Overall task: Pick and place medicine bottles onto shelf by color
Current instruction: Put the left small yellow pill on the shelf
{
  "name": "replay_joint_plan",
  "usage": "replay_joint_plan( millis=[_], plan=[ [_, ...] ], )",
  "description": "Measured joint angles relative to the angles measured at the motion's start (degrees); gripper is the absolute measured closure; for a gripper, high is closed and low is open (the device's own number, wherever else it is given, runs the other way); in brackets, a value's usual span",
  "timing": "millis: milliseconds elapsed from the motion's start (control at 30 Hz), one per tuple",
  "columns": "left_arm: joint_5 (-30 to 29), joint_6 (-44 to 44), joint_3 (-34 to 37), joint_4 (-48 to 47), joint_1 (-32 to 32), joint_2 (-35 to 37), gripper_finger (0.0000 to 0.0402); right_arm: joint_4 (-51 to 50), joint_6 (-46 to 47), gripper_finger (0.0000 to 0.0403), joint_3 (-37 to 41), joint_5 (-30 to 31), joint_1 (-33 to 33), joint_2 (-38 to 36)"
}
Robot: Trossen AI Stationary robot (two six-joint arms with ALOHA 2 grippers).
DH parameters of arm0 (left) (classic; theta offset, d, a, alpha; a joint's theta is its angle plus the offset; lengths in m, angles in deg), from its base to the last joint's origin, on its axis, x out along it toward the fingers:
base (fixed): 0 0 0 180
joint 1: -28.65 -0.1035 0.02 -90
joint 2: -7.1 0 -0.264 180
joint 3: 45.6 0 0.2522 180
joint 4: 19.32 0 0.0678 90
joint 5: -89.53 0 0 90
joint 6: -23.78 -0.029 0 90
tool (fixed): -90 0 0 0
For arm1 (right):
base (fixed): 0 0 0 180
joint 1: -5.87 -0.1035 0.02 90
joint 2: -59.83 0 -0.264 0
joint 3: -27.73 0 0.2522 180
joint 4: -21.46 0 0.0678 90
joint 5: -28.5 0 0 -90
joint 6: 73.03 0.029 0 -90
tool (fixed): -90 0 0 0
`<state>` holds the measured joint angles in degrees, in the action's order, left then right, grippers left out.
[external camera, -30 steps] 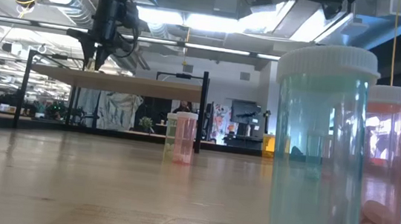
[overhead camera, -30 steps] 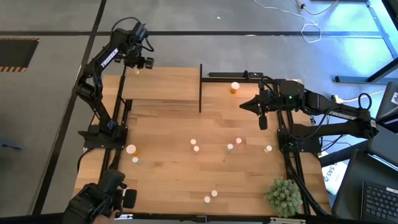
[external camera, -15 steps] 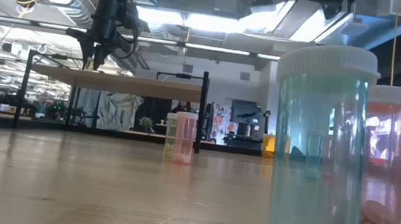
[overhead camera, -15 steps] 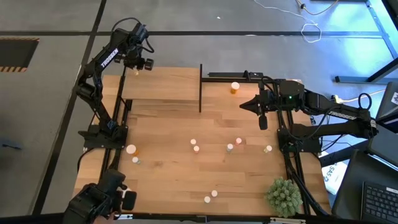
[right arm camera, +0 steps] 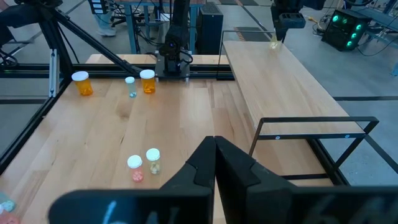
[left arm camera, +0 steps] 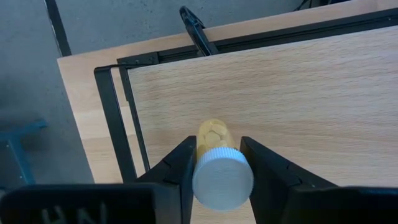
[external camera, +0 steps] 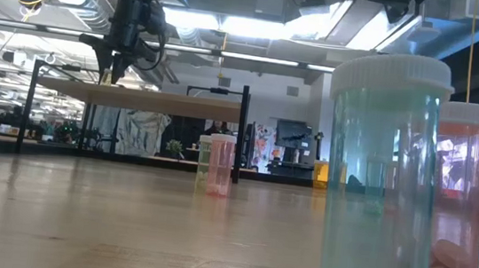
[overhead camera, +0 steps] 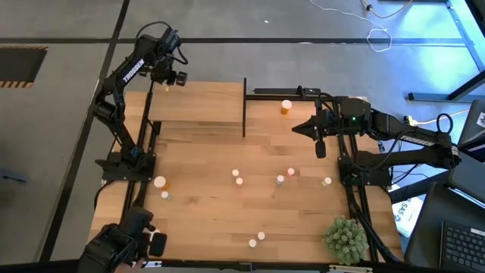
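My left gripper (overhead camera: 166, 86) hangs over the far left corner of the shelf (overhead camera: 198, 102), shut on a small yellow-orange medicine bottle (left arm camera: 214, 134) with a white cap (left arm camera: 222, 180). The right wrist view shows that bottle (right arm camera: 274, 42) low over the shelf top (right arm camera: 280, 81). My right gripper (overhead camera: 320, 150) waits shut, in the air, over the table's right side. More medicine bottles stand on the table: an orange one (overhead camera: 286, 107) right of the shelf, a larger orange one (overhead camera: 160, 182) at the left, and several small ones (overhead camera: 239, 180) in the middle. My left gripper pinches the bottle between its two fingers (left arm camera: 181, 171), on the sides of the white cap (left arm camera: 211, 155). The fingers come from above, pointing steeply down. The bottle stays upright below them; whether its base touches the shelf I cannot tell.
Thin black posts (overhead camera: 244, 106) stand at the shelf's edges. A spiky green plant ball (overhead camera: 346, 239) sits at the near right corner. Two bottles, pale green (external camera: 381, 185) and reddish (external camera: 457, 201), stand close to the low camera. The shelf top (left arm camera: 298, 106) is bare around the held bottle.
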<state>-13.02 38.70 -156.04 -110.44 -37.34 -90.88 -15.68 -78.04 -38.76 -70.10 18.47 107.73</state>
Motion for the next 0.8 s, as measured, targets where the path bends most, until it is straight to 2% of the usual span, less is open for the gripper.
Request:
replay_joint_plan(
  millis=[800],
  plan=[
    [-0.29, -0.46, 0.0, 0.05, 0.0, 0.0, 0.0288, -0.02, 0.0, 0.039, 0.0, 0.0, -0.01, 0.0]
  ],
)
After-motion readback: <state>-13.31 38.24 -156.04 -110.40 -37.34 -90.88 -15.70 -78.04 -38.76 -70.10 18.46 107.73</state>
